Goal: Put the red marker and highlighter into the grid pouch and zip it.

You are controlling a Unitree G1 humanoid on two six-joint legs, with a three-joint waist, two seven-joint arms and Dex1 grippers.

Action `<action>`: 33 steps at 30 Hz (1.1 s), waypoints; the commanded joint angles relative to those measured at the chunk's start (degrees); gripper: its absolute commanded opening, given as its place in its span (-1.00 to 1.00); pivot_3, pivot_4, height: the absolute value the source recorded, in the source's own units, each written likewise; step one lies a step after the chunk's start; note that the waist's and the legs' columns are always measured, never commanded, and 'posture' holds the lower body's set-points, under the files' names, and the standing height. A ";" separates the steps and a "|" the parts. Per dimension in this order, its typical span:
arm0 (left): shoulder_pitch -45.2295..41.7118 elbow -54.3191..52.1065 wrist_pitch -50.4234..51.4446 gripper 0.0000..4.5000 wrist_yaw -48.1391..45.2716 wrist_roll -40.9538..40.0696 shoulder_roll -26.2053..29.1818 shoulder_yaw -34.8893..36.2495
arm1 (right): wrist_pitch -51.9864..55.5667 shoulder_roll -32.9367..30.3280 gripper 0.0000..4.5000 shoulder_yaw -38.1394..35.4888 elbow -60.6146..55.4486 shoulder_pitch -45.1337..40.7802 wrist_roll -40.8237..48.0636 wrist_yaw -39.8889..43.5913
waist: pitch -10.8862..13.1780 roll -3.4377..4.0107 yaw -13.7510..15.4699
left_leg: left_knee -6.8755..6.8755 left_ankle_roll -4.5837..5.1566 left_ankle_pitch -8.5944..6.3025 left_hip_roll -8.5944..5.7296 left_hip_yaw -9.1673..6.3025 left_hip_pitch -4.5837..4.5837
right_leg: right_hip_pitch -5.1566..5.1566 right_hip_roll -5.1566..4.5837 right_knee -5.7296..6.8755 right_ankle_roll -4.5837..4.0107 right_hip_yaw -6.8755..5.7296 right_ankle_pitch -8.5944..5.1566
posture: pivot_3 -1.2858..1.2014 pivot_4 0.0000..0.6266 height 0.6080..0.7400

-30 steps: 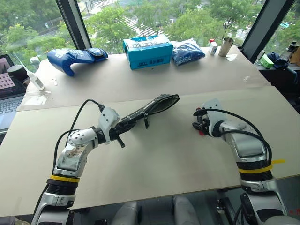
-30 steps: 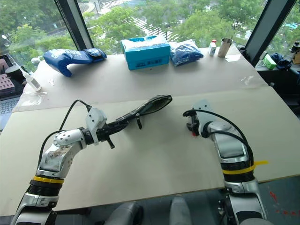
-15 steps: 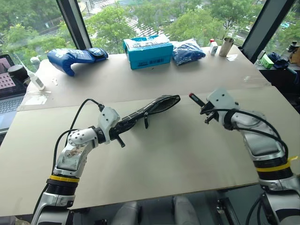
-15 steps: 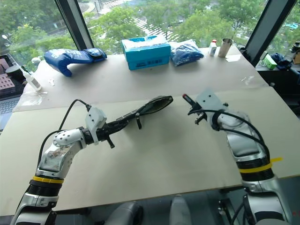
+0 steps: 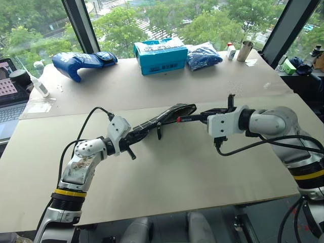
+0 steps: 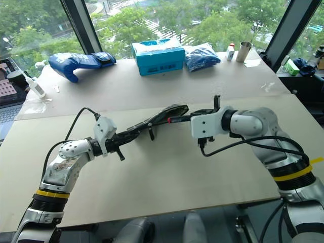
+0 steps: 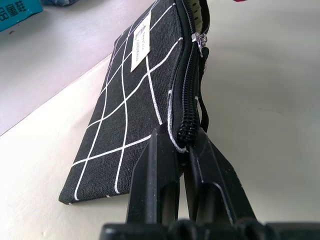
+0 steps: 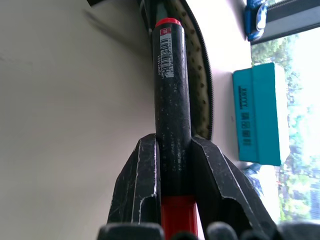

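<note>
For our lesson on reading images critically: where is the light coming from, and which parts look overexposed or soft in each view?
Head views: daylight from the windows behind the table, soft shadow under the grid pouch. Right wrist view: window area washed out; red marker sharp, right gripper fingers softer. Left wrist view: left gripper fingers blurred, pouch weave crisp.

At the centre of the frame the pouch (image 5: 164, 117) is held off the table (image 5: 167, 182), its lower-left end between the fingers of the left gripper (image 5: 132, 137) and its open end pointing to the upper right. Just right of that open end the marker (image 5: 195, 117) lies level in the right gripper (image 5: 208, 114), its tip at the pouch's mouth. Along the far edge of the table, at the top of the frame, lie a glove (image 5: 81, 62) at the left, a box (image 5: 160, 55) in the middle, a bag (image 5: 203, 54) right of it, then a bottle (image 5: 231, 51) and a cup (image 5: 245, 50).
</note>
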 commanded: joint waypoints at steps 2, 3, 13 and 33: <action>-0.23 -2.03 -1.29 -1.00 0.36 0.35 0.20 0.23 | -2.40 1.56 -0.77 -0.31 2.39 -2.95 -1.79 -0.46 | 0.00 0.00 -0.06 | -0.01 0.00 0.00 0.00 0.00 -0.01 | -0.01 0.00 0.02 0.00 0.01 0.00 | 0.03 -0.52 1.00; -0.21 -2.08 -1.31 -1.00 0.39 0.37 0.25 0.25 | -3.20 1.65 -0.77 -0.21 3.28 -3.47 -2.40 -0.56 | 0.00 0.00 -0.02 | -0.01 0.00 0.00 0.00 0.00 -0.01 | -0.01 0.00 0.02 0.00 0.01 0.00 | 0.03 -0.52 1.00; 0.12 -2.38 -1.50 -1.00 0.24 0.61 0.71 0.04 | -10.44 8.99 -0.77 6.59 9.90 -10.80 -10.68 -1.51 | 0.00 0.00 -0.46 | -0.03 -0.02 0.01 0.01 0.00 -0.01 | -0.05 0.01 0.05 0.00 0.01 0.00 | 0.03 -0.52 1.00; 0.23 -1.97 -2.13 -1.00 0.27 0.84 -0.05 -0.08 | -13.65 14.37 0.33 5.01 19.18 -13.88 -10.25 -4.43 | 0.00 0.01 -0.31 | -0.02 -0.04 0.02 -0.02 -0.11 -0.01 | -0.04 0.01 0.09 -0.02 0.02 0.01 | 0.03 -0.52 1.00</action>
